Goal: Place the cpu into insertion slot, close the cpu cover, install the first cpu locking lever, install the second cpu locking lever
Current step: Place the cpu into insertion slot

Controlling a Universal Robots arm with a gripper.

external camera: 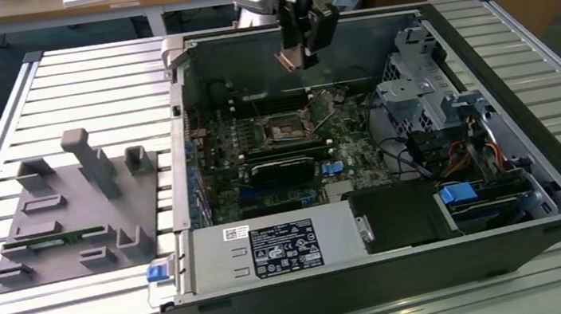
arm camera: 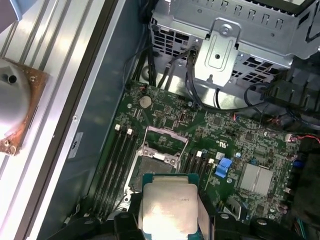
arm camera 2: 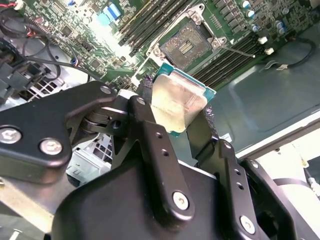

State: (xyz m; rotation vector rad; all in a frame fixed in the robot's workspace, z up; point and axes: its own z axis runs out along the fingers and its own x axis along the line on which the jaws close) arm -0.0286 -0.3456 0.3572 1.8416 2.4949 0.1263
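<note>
An open computer case (external camera: pixel 382 285) lies below the end effector (external camera: pixel 293 61); a grey fixture block (external camera: pixel 72 207) stands well apart.

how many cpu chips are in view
1. The cpu is clamped in the gripper above the motherboard, not yet in the insertion slot, which lies open and empty.

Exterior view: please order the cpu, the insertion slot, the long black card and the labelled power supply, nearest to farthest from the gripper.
1. cpu, held in the gripper.
2. insertion slot, on the green board.
3. long black card, beyond the slot.
4. labelled power supply, by the case's near wall.
</note>
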